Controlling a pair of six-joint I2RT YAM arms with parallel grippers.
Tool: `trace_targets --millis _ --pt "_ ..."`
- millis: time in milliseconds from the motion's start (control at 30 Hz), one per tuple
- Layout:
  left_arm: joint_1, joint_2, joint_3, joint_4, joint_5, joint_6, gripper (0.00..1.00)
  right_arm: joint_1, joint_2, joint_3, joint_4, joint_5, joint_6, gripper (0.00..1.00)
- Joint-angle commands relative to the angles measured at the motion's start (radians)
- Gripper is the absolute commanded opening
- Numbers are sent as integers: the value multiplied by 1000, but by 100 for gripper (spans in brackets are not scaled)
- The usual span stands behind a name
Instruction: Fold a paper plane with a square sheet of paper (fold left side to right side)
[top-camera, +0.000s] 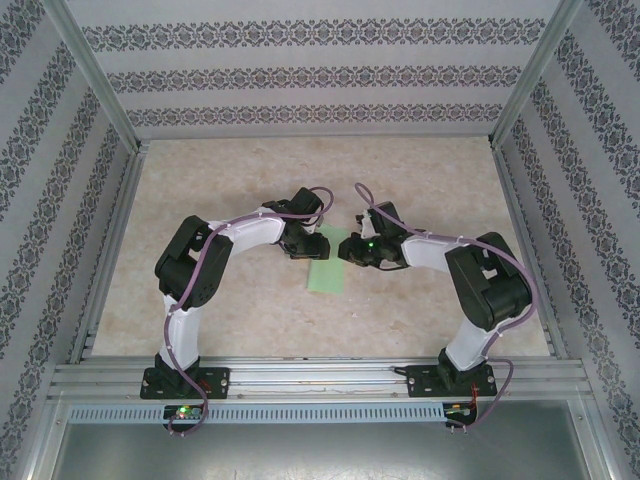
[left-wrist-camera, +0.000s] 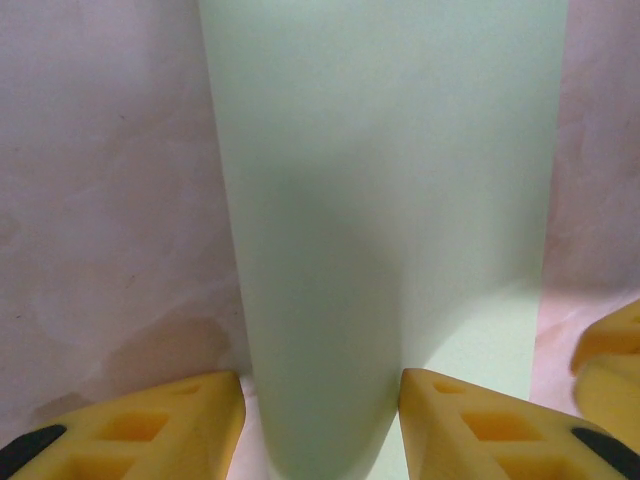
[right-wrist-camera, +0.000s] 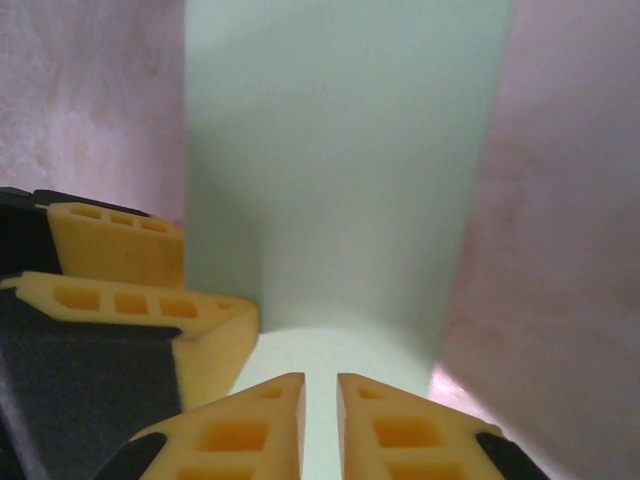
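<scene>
Yellow fingers (left-wrist-camera: 470, 420) of the left claw (left-wrist-camera: 322, 405) fill the bottom of its wrist view. They stand well apart, one over the sheet of paper (left-wrist-camera: 390, 180) and the other just off its edge above bare tabletop. The sheet is plain pale green, smooth and unmarked, a long narrow strip with straight side edges and a soft shadow down its middle.

From above, the strip lies flat near the middle of the tabletop (top-camera: 220, 180), well away from all four corners. Its long sides run from the near edge toward the far edge. The left claw (top-camera: 305, 245) sits at the strip's left side and the right claw (top-camera: 350, 248) at its right. They face each other across the far part of the paper.

In the right wrist view the right claw's fingers (right-wrist-camera: 400, 430) are drawn almost together, leaving a thin slit with green paper showing through it. They are not pinching the sheet. The left claw's yellow fingers sit just to their left, against the strip's edge.
</scene>
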Motion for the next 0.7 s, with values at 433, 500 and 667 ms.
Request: trace_targets --millis 433,500,667 --pt "-33 104 -40 -44 43 17 47 24 106 33 -28 13 18 0" --pt "-32 91 -43 -38 42 17 48 24 116 28 -35 15 20 0" --pt "-15 12 -56 -10 37 9 51 22 134 16 -48 21 19 0"
